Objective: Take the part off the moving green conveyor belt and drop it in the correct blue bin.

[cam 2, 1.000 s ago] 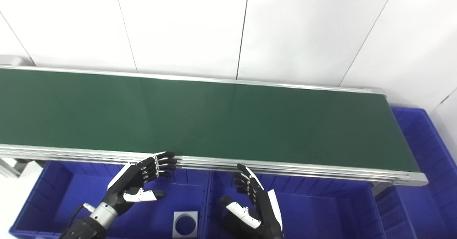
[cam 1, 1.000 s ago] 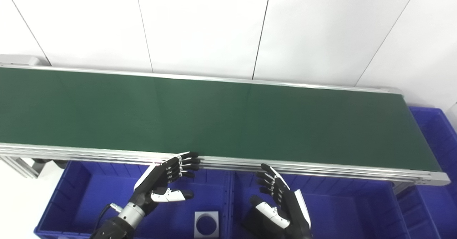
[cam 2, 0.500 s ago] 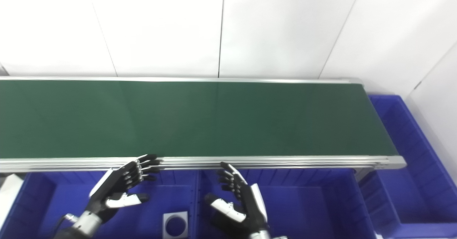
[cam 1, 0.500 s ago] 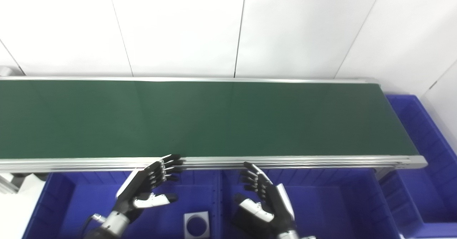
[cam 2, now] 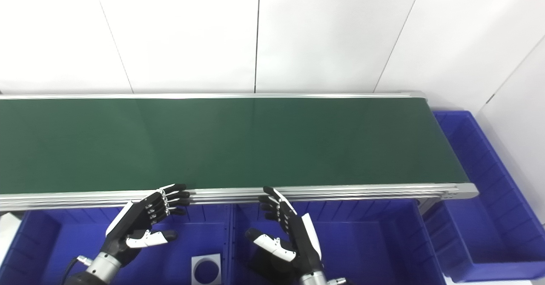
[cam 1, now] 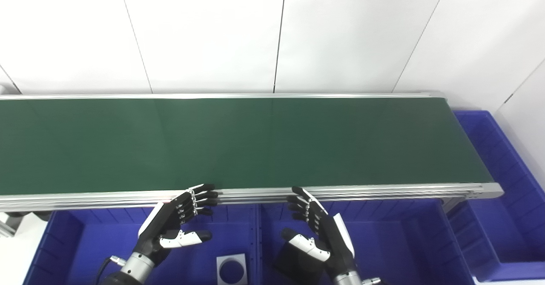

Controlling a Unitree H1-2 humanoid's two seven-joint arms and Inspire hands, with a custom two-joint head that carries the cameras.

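Nearest you, a grey square part (cam 1: 232,268) with a round hole lay in the left blue bin (cam 1: 81,251), beside the divider to the right blue bin (cam 1: 404,242). Your left hand (cam 1: 176,225) and right hand (cam 1: 317,231) hovered above those bins, fingers spread and holding nothing, fingertips by the near rail (cam 1: 383,189). Beyond, the green conveyor belt (cam 1: 255,140) carried no part you could pick. With both hands waiting low under the rail, a fast-arriving part could have slipped past toward the end bin (cam 1: 502,178) at far right.

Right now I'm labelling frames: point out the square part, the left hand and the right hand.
square part (cam 1: 232,268), left eye view, grey frame.
left hand (cam 1: 170,223), left eye view, palm.
right hand (cam 1: 325,234), left eye view, palm.
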